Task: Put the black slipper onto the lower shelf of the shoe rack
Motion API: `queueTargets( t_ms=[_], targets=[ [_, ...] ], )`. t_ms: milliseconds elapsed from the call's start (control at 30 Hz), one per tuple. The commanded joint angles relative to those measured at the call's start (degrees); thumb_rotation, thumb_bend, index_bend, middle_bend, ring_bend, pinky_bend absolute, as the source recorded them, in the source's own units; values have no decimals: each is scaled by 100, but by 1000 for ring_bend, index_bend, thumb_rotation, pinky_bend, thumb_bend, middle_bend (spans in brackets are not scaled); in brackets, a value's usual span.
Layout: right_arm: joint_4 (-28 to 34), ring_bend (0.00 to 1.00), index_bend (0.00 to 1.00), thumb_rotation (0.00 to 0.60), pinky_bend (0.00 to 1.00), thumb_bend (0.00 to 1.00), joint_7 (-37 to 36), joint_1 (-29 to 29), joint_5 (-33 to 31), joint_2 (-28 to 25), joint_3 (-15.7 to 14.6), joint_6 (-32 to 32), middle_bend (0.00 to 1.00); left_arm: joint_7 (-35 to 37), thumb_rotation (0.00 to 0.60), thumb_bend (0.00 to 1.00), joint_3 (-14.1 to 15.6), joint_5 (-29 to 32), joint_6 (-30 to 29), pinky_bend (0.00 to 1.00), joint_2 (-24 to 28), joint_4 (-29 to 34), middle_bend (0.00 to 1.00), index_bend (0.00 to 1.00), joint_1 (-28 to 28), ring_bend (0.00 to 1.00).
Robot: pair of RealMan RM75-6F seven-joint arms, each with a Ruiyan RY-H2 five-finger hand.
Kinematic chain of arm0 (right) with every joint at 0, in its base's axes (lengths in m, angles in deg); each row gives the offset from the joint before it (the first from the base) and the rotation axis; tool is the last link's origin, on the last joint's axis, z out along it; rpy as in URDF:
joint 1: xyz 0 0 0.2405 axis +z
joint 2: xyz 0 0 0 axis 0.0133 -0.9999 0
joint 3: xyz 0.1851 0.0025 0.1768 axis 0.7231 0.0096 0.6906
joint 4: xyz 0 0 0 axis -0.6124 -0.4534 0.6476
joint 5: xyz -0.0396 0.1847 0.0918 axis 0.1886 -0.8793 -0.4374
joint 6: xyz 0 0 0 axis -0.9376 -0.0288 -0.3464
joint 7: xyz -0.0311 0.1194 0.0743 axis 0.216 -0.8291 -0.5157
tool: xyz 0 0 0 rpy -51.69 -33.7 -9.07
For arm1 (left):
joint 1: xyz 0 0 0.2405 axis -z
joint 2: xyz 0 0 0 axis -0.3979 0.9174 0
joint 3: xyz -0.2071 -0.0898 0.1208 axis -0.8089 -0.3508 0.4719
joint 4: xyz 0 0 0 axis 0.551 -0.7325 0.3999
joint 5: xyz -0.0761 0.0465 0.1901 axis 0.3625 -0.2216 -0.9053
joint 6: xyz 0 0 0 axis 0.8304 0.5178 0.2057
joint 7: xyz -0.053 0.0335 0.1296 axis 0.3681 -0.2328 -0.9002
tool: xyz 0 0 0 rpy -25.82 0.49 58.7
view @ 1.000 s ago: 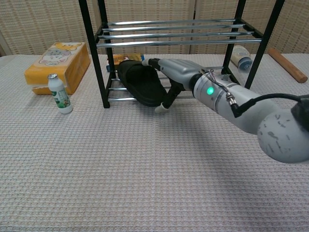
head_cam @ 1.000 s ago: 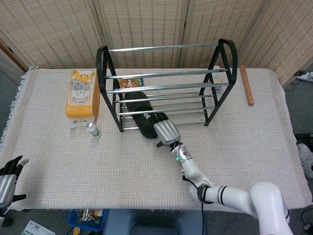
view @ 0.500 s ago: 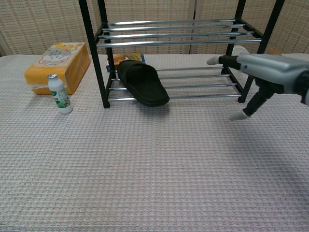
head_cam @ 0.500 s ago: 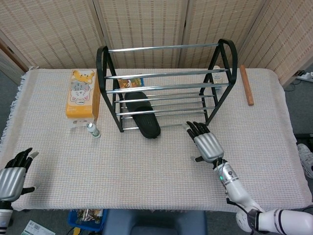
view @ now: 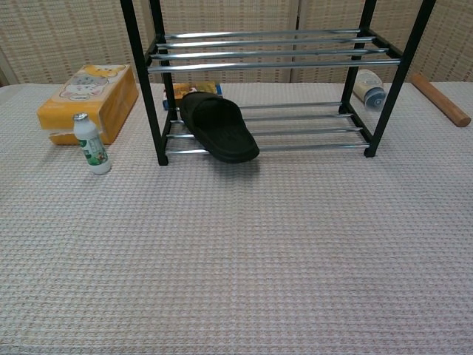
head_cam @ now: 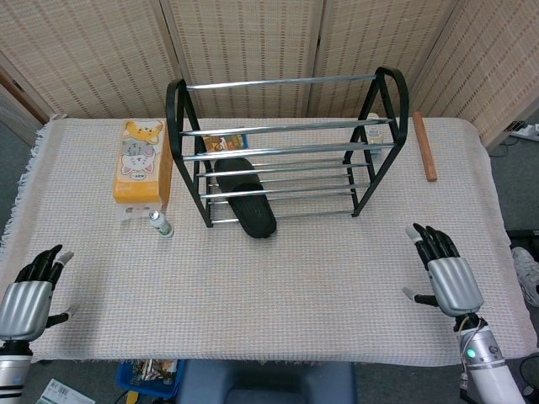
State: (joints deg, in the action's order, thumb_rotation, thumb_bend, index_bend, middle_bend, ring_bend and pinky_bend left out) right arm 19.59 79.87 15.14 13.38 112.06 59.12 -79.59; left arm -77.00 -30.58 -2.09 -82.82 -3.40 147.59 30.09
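Note:
The black slipper (head_cam: 245, 199) (view: 218, 126) lies on the lower rails of the black shoe rack (head_cam: 286, 126) (view: 273, 55), at the rack's left end, with its heel sticking out over the front rail. My right hand (head_cam: 446, 273) is open at the table's front right, far from the rack and holding nothing. My left hand (head_cam: 29, 290) is open at the front left corner, also holding nothing. Neither hand shows in the chest view.
An orange tissue box (head_cam: 139, 162) (view: 89, 92) and a small white bottle (head_cam: 160, 224) (view: 90, 144) stand left of the rack. A wooden stick (head_cam: 424, 146) (view: 440, 98) lies at the back right. A small bottle (view: 367, 87) lies behind the rack's right end, and a blue-orange packet (head_cam: 224, 141) behind its left.
My right hand let go of the slipper and drew back right and toward the table's front edge, leaving the chest view. The slipper stays on the lower rails. My left hand rose slightly.

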Motion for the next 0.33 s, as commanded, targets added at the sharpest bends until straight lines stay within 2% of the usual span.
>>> queueTargets(
  t_ms=[33, 200, 333],
  targets=[
    [-170, 0, 0, 600, 58, 37, -357, -286, 316, -185, -151, -213, 27, -261, 600, 175, -71, 144, -132, 249, -82, 134, 85, 161, -47, 109],
    [-263, 0, 0, 600, 58, 36, -537, -443, 588, -119, -184, -281, 27, -454, 600, 175, -123, 350, -270, 249, -144, 213, 85, 161, -131, 109],
    [-311, 0, 0, 600, 58, 41, -573, -515, 707, -3, -164, -236, 27, -317, 600, 175, -109, 204, -461, 249, -260, 94, 85, 161, -193, 109]
  ],
)
